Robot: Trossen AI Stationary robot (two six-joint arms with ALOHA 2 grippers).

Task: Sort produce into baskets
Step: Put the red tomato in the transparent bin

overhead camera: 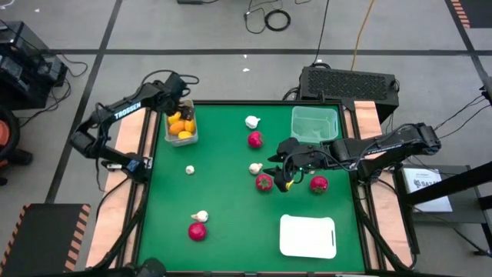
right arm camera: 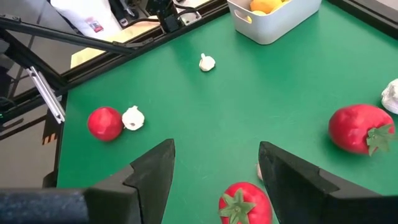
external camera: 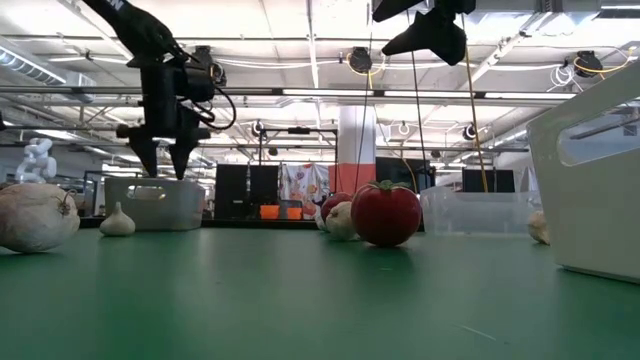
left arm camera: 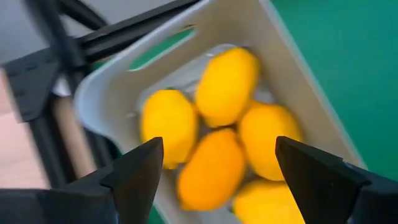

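High view: the left gripper (overhead camera: 179, 108) hangs over the whitish bin (overhead camera: 181, 137) of lemons (overhead camera: 181, 128). Left wrist view: its fingers (left arm camera: 138, 171) stand apart, empty, 5 lemons directly beneath; lift straight up to clear the rim. Right wrist view: the right gripper (right arm camera: 214, 167) is parted above a red fruit (right arm camera: 242, 202); descend centred over it.

I'm in a robotics lab or workshop w/ an industrial feel: bare ceiling w/ pipes and strip lights (external camera: 300, 95), gray floor marked w/ tape lines. Cables (overhead camera: 269, 17) lie loose on the floor behind my green surface (overhead camera: 231, 192), next to a black electronics box (overhead camera: 350, 83).
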